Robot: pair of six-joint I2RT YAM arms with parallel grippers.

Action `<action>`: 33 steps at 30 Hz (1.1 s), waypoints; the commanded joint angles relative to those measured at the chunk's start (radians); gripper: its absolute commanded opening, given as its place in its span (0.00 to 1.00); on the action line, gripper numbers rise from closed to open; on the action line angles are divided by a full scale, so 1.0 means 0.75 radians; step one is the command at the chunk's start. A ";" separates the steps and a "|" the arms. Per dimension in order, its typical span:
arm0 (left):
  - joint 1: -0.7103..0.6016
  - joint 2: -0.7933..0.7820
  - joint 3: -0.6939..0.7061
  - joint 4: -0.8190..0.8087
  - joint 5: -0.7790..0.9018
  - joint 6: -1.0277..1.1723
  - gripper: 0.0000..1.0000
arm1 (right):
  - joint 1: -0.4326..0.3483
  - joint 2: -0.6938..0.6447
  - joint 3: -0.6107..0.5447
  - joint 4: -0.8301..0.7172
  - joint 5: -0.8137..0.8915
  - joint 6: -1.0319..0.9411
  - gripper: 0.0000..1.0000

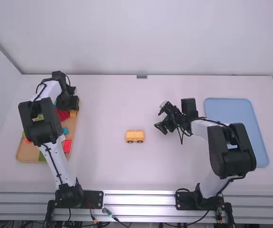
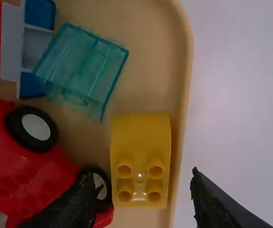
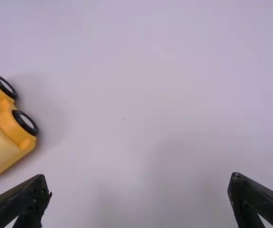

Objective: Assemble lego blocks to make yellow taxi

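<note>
Tray [image 2: 188,61]: yellow studs [image 2: 124,171], left wrist view

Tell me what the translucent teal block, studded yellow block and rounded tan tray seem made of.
Teal block: glossy plastic, by its see-through walls. Yellow block: probably satin plastic, with molded studs. Tray: matte; its plain tan rim could be wood or plastic.

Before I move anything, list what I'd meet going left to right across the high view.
Shallow tan tray with rounded corners, yellow plastic wheeled block, black two-finger right gripper, light blue rectangular tray.
</note>
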 commanded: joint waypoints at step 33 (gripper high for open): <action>0.033 0.004 -0.124 0.145 -0.029 0.002 0.40 | 0.003 -0.035 -0.007 -0.016 -0.007 0.003 0.99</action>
